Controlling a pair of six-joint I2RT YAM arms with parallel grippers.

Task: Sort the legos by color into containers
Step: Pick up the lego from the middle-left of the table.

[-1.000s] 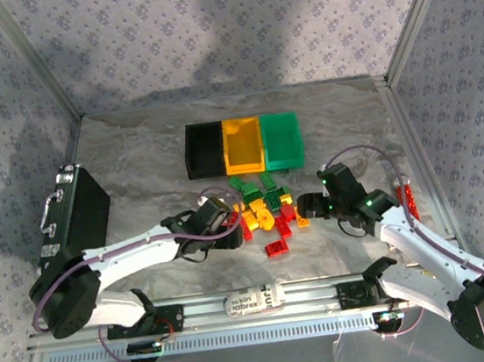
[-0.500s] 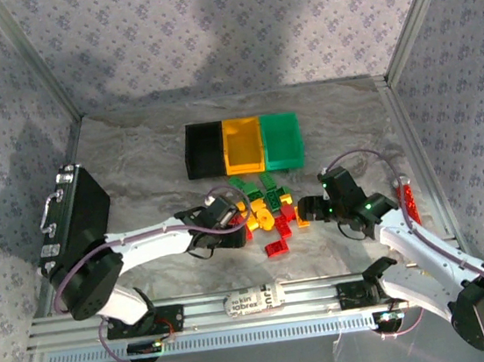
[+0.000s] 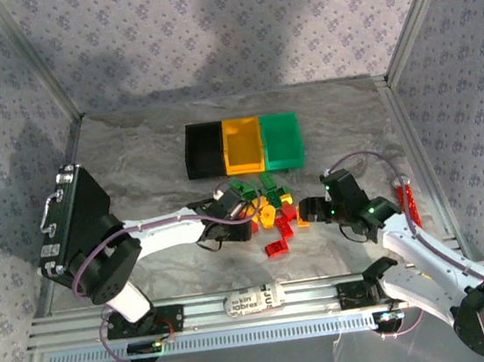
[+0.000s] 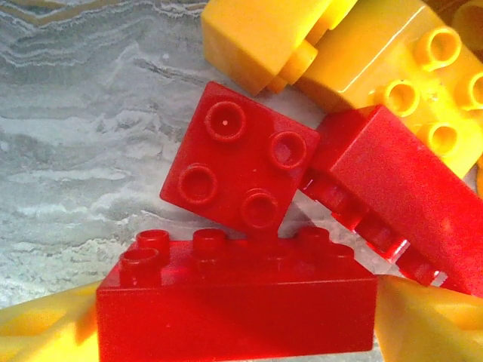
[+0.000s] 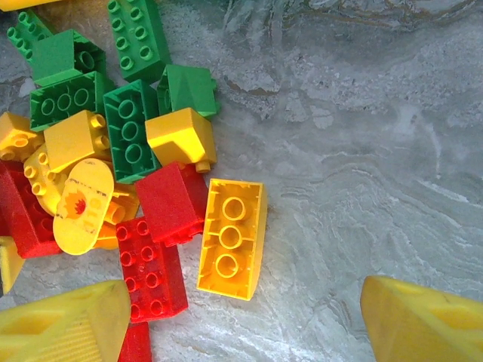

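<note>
Left wrist view: left pincer (image 4: 238,335) brackets a long red lego (image 4: 234,298), grip uncertain; right pincer (image 5: 245,326) gapes wide.

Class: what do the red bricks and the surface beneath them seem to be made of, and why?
Red bricks: probably hard moulded plastic with a glossy finish, judging by the bright highlights on the studs and the crisp, uniform edges. Tabletop: grey, veined, marble-like pattern with a dull sheen. Whether it is stone, laminate or a printed sheet, the look leaves open.
</note>
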